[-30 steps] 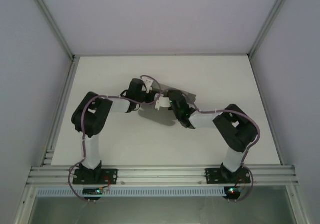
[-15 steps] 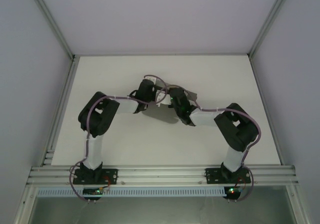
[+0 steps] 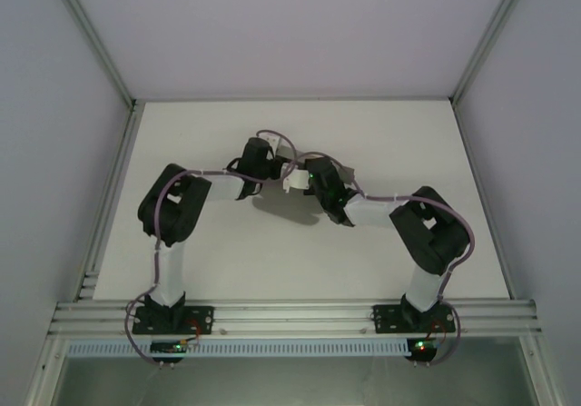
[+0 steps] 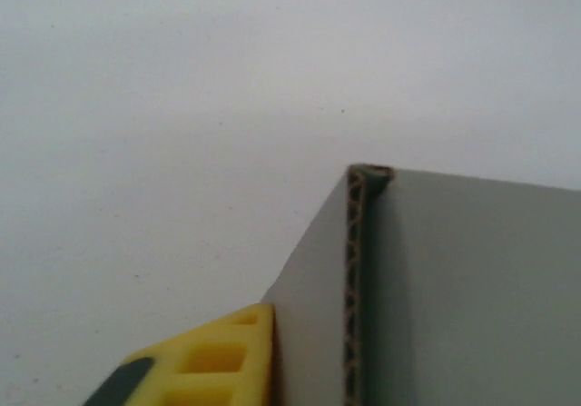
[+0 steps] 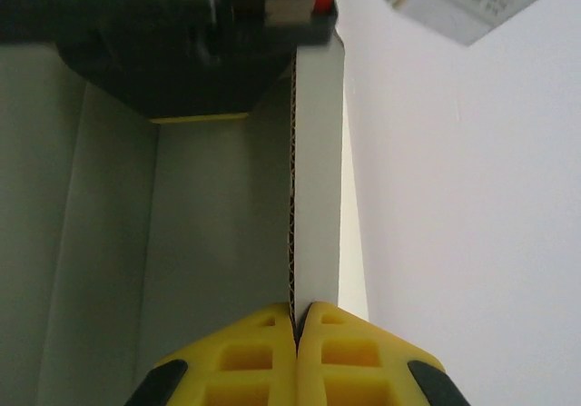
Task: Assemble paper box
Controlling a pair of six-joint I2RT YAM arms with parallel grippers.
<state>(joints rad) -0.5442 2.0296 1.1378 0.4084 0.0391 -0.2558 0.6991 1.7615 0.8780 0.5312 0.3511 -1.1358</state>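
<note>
The paper box (image 5: 218, 215) lies about in the middle of the table (image 3: 227, 261), a little toward the far side. In the top view it is mostly covered by the two wrists that meet above it.

The right end effector (image 5: 296, 313) is closed narrow on the box. Its two yellow fingers pinch the raw corrugated edge of one upright wall, and no gap shows between the pads and the card. To the left of this wall one sees the grey inside of the box with its fold lines.

The left end effector (image 3: 272, 165) is at the same wall, from the opposite end. In its wrist view one yellow finger (image 4: 213, 361) lies against the outer grey face, just beside a corner where the card looks doubled over. The second finger is hidden, so I cannot tell whether the left one is clamping the wall or only pressing on it.

I judge that the step in hand is to raise and fix a side wall. The box has already a shallow form, but this wall seems not yet locked.

The next move calls for a pinch on the wall from the left side while the right opens and lets go. The pinch should be gentle, because thin card bends easily and the light box may slide on the smooth table.
</note>
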